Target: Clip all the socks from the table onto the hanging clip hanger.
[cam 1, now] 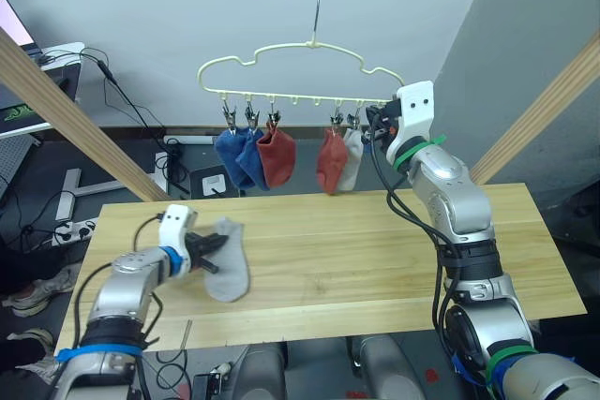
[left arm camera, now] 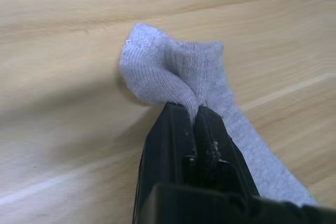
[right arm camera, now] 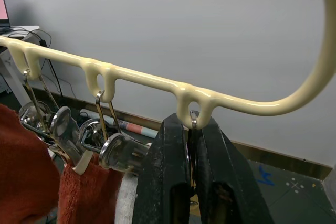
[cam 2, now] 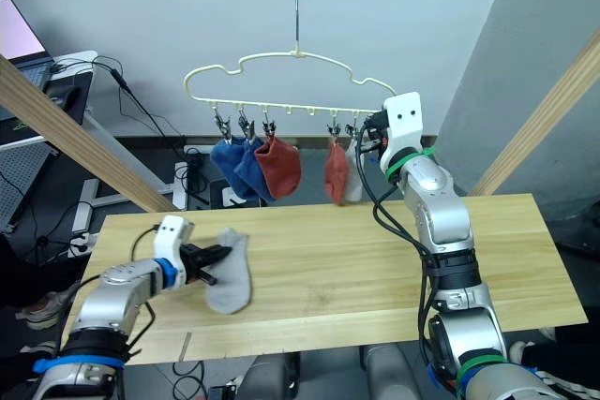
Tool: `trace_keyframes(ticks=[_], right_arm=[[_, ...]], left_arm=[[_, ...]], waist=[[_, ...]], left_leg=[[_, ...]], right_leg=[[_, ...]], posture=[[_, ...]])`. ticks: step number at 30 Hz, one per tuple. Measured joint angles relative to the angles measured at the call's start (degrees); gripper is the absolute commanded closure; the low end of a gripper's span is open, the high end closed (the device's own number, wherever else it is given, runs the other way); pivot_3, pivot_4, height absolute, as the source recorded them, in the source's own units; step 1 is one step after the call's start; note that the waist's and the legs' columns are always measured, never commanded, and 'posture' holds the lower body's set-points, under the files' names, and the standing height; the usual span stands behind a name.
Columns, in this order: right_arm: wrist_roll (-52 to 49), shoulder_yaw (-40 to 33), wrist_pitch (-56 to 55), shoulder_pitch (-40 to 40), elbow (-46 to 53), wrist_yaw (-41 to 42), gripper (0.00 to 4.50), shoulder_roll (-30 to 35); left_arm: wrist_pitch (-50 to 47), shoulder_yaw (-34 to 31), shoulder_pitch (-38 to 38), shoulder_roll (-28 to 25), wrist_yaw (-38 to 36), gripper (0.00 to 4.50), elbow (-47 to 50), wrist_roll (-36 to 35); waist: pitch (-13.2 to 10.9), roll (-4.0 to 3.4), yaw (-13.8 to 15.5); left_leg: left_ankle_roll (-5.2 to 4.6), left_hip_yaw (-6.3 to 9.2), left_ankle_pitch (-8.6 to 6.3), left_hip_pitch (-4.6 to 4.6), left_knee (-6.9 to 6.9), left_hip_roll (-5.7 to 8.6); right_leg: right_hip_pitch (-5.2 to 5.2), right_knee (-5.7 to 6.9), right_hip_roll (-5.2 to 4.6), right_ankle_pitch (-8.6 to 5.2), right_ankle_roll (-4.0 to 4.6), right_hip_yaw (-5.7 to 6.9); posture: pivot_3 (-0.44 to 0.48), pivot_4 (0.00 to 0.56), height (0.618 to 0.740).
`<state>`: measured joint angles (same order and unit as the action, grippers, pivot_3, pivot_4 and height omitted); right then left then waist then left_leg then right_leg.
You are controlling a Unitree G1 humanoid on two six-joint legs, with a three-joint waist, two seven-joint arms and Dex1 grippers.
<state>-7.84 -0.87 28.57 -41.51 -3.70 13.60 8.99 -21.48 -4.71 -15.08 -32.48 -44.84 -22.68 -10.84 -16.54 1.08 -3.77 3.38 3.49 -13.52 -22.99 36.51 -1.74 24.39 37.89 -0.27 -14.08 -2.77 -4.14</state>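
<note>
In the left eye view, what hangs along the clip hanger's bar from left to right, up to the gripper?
Two blue socks → rust red sock → second rust red sock → light grey sock → right gripper.

Six soft ankle socks: 2 blue (cam 1: pixel 236 156), 2 rust red (cam 1: pixel 277 157), 1 light grey (cam 1: pixel 351 161) on 1 pale yellow wire clip hanger (cam 1: pixel 300 67); 1 light grey (cam 1: pixel 226 260) on 1 wooden plank table (cam 1: pixel 375 250).
</note>
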Motion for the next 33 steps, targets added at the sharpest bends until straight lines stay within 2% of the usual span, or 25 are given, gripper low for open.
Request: trace_keyframes(ticks=[4,7,10,12,15,21,27,33], right_arm=[[0.00,-0.04,0.03,0.33,0.66,-0.04,4.50,0.13],[0.01,-0.03,0.09,0.33,0.94,-0.05,4.50,0.25],[-0.01,-0.23,0.16,0.37,1.30,-0.08,4.50,1.14],[-0.02,-0.31,0.52,0.32,1.40,-0.18,4.50,1.30],[-0.07,-0.20,0.77,0.26,1.51,-0.16,4.50,1.17],[-0.11,-0.32,1.22,0.13,2.24,-0.15,4.50,1.82],[-0.21,-0.29,2.10,0.13,2.89,-0.17,4.50,1.76],[-0.20,-0.28,2.38,0.28,3.36,-0.20,4.50,1.74]], left_arm=[[-8.12,4.61,2.55,5.43,-3.96,4.47,14.76,-6.35],[-13.37,9.19,0.87,8.45,-5.03,4.47,24.85,-10.04],[-14.67,12.31,-2.78,13.46,-3.10,4.47,27.31,-10.54],[-12.81,15.15,-7.29,19.83,0.28,4.47,24.27,-8.69],[-8.62,17.44,-13.06,25.93,4.25,4.47,18.05,-5.65],[2.40,17.71,-24.04,32.44,10.50,4.47,-0.04,0.08],[11.64,15.02,-33.34,34.77,12.74,4.47,-12.45,2.07],[15.73,12.15,-34.91,35.03,13.18,4.47,-18.34,2.14]], waist=[[-0.27,0.15,0.21],[-0.27,0.16,0.06],[-0.28,0.16,-0.14],[-0.29,0.17,-0.05],[-0.31,0.21,-0.22],[-0.32,0.23,-0.95],[-0.32,0.24,-1.07],[-0.33,0.24,-1.09]], left_leg=[[0.01,0.07,0.00,-0.15,0.02,0.01],[0.01,0.06,0.00,-0.15,0.01,0.02],[0.01,0.06,0.00,-0.12,-0.01,0.03],[0.01,0.05,0.00,-0.14,0.06,0.05],[0.01,0.02,0.00,-0.19,0.14,0.06],[0.01,0.07,0.00,-0.25,0.14,0.06],[0.01,0.07,0.00,-0.32,0.14,0.07],[0.01,0.09,0.00,-0.39,0.14,0.08]], right_leg=[[0.01,-0.11,-0.02,0.01,-0.01,0.04],[0.01,-0.14,-0.01,0.01,-0.01,0.03],[0.00,-0.13,0.01,0.01,-0.02,0.04],[-0.02,-0.16,0.01,0.02,-0.03,0.03],[-0.03,-0.21,0.01,0.03,-0.06,0.00],[-0.02,-0.22,0.04,0.04,-0.06,0.04],[0.00,-0.30,0.03,0.03,-0.11,0.05],[0.02,-0.36,0.02,0.01,-0.13,0.07]], posture=[[-0.069,0.304,0.737],[-0.073,0.303,0.737],[-0.078,0.301,0.737],[-0.083,0.299,0.737],[-0.090,0.299,0.737],[-0.104,0.298,0.737],[-0.111,0.299,0.737],[-0.108,0.302,0.737]])
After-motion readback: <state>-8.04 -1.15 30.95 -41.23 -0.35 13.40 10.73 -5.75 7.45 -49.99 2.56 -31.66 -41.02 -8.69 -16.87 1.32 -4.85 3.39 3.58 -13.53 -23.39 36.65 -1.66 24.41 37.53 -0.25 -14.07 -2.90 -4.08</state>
